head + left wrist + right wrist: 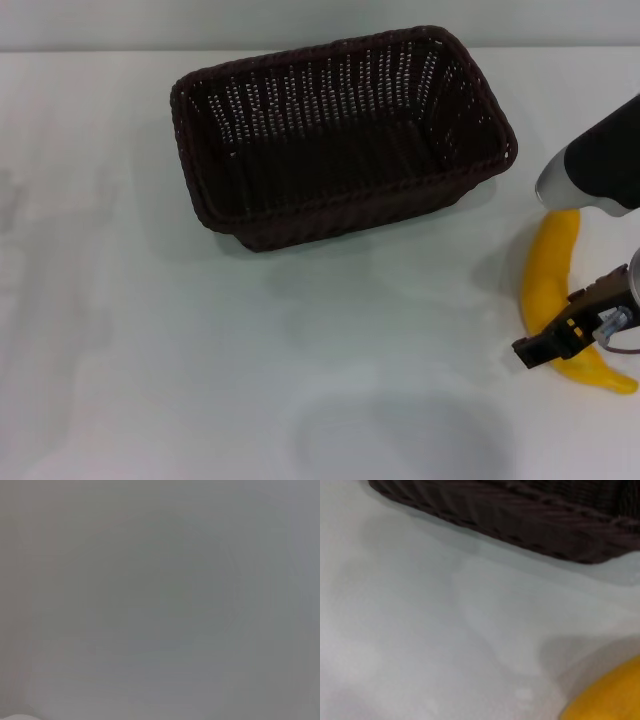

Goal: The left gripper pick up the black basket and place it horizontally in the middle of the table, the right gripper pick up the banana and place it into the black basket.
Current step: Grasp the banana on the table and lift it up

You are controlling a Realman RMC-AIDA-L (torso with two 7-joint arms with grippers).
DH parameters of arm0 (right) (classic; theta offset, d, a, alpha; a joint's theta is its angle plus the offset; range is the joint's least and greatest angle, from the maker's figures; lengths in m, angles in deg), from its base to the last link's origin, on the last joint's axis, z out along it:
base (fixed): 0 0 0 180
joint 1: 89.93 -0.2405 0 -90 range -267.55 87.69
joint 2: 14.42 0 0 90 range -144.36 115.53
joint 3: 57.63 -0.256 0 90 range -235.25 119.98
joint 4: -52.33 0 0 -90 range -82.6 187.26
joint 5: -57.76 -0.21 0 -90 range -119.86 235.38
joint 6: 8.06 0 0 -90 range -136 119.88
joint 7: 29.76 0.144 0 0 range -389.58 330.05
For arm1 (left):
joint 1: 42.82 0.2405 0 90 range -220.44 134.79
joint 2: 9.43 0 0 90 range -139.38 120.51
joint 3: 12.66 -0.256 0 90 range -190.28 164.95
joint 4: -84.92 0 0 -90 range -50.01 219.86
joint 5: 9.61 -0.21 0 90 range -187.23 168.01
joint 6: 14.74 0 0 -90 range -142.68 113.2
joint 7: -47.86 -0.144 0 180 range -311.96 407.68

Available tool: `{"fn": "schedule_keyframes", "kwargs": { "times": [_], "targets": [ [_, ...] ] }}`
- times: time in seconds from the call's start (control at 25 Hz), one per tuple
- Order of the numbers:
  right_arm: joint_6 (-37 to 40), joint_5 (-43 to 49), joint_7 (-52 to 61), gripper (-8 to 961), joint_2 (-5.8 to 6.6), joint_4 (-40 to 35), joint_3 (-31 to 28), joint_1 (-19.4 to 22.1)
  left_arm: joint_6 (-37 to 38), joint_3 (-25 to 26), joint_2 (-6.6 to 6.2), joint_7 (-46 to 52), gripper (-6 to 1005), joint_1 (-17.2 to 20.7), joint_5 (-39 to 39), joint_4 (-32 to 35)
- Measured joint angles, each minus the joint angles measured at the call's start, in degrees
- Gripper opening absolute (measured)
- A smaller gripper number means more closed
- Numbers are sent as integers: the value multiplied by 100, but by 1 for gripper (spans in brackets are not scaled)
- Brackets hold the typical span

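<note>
White table (150,330) all the way across, and the black basket (340,135) sits upright on it, far of centre and long side roughly across, so you can call the basket step done. You're on the banana step now. The banana (555,270) lies at the near right, well apart from the basket. Your right gripper (560,340) is down on its near end, jaws straddling the fruit, though whether they have closed on it can't be told from here. The right wrist camera shows only a yellow edge (610,695) with wicker (520,515) beyond. The left gripper is out of sight. Next you'll need a firm pinch, a clean lift, then a carry left and far over the rim.
</note>
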Motion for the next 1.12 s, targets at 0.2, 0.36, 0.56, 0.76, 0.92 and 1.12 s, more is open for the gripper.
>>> {"fn": "schedule_keyframes", "kwargs": {
  "times": [0.2, 0.36, 0.56, 0.76, 0.92, 1.12],
  "targets": [
    [120, 10, 4, 750, 0, 218, 6, 0, 59, 0, 3, 14, 816, -26, 1, 18],
    [164, 131, 6, 739, 0, 258, 3, -4, 67, 0, 0, 24, 816, -36, 1, 70],
    [221, 255, 8, 727, 0, 325, 54, -6, 69, 0, 6, 37, 816, -74, 0, 85],
    [281, 255, -21, 714, 0, 353, 39, -9, 67, 0, 15, 45, 816, -81, 0, 85],
    [270, 253, -44, 703, 0, 501, -14, -56, 50, 0, 12, 53, 816, -77, 6, 85],
    [273, 245, -96, 691, 0, 716, -41, -140, 47, 0, 9, 57, 816, -53, 186, 86]
  ]
}}
